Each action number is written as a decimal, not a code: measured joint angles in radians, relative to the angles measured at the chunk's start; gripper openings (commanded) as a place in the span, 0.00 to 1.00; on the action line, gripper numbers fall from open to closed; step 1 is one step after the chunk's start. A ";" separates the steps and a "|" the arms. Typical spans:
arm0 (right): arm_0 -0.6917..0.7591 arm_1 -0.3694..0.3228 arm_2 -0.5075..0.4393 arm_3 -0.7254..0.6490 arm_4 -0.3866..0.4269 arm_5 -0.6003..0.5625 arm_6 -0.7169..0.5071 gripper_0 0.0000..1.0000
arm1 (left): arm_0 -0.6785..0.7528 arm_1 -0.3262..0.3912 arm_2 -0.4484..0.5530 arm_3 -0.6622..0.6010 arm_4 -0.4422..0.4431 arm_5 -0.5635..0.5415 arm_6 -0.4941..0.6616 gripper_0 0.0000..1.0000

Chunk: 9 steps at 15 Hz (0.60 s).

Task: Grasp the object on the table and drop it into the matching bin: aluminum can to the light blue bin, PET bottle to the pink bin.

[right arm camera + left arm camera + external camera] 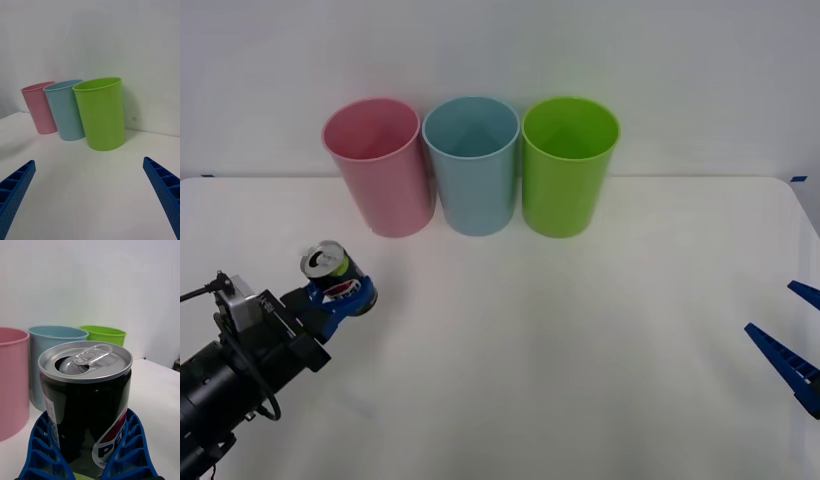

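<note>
A small black Pepsi aluminum can [338, 276] with a silver top sits between the blue fingers of my left gripper [345, 295], which is shut on it at the left of the white table [560, 340]. Up close, the can [86, 405] has an opened pull tab and the fingers [41, 450] hug both sides. The can looks slightly lifted and tilted. The pink bin [377, 165], light blue bin [472, 163] and a lime green bin [569, 164] stand in a row at the back. My right gripper [792, 340] rests open at the right edge.
The three bins stand close together against the white wall, seen also in the right wrist view as pink bin [39, 108], light blue bin [65, 110] and green bin [101, 112]. Bare tabletop lies between the bins and both grippers.
</note>
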 measured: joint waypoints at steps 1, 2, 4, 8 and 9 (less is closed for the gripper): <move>0.000 0.000 0.000 0.000 0.000 0.000 0.000 1.00 | -0.001 0.000 0.005 -0.024 -0.006 0.008 0.030 0.00; 0.000 0.000 0.000 0.000 0.000 0.000 0.000 1.00 | -0.001 0.000 0.012 -0.051 -0.018 0.016 0.064 0.00; 0.000 0.000 0.000 0.000 0.000 0.000 0.000 1.00 | -0.002 0.000 0.023 -0.110 -0.040 0.038 0.146 0.00; 0.000 0.000 0.000 0.000 0.000 0.000 0.000 1.00 | -0.043 0.000 0.028 -0.187 -0.093 0.108 0.279 0.00; 0.000 0.000 0.000 0.000 0.000 0.000 0.000 1.00 | -0.062 0.000 0.027 -0.200 -0.113 0.129 0.314 0.00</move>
